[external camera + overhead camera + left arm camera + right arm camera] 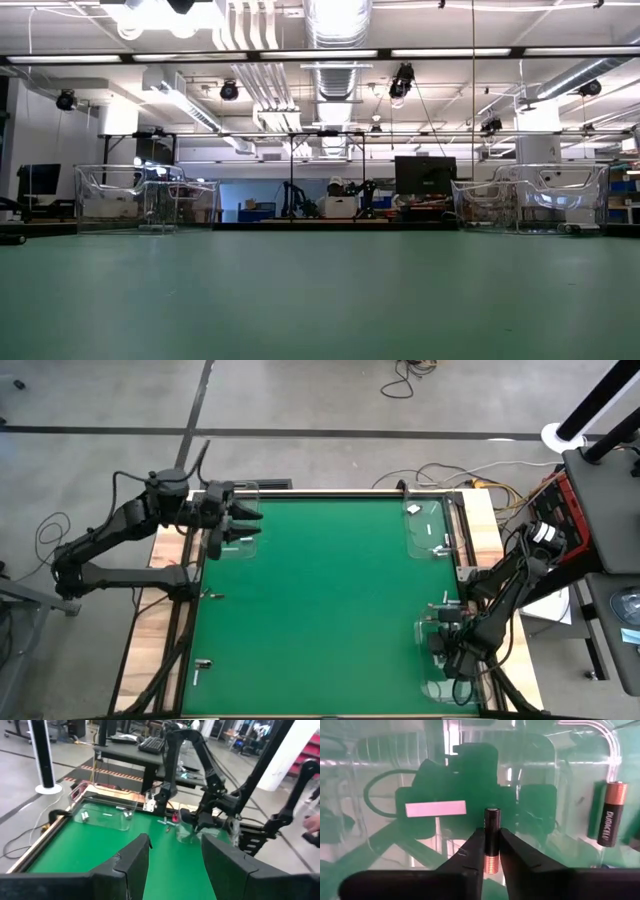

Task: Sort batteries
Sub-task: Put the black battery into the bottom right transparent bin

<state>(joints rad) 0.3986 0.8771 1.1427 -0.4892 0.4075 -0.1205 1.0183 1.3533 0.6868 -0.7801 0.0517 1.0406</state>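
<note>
My right gripper (pixel 445 650) (pixel 491 835) hangs over the clear tray (pixel 432 688) at the table's near right, shut on a black-and-copper battery (pixel 491 827). A second battery of the same colours (pixel 610 815) lies flat on that tray's floor. A few whitish batteries (pixel 428 530) lie in the clear tray (pixel 412 545) at the far right. More small batteries (pixel 203 663) lie loose on the green mat near the left edge. My left gripper (pixel 232 528) (pixel 175 842) is open and empty over the clear tray (pixel 245 550) at the far left. My right gripper pinches the battery's sides near its copper end (pixel 491 851) between its two fingertips (pixel 472 845). The fingers point down into the tray and lie along the battery. Its black end (pixel 492 812) sticks out past the fingertips; whether it touches the tray floor I cannot tell.
The green mat (pixel 320 600) between the trays is wide. In the low view the clear trays (pixel 145 205) (pixel 530 205) stand at the left and right. Wooden table edges and cables (pixel 480 490) border the mat on the right.
</note>
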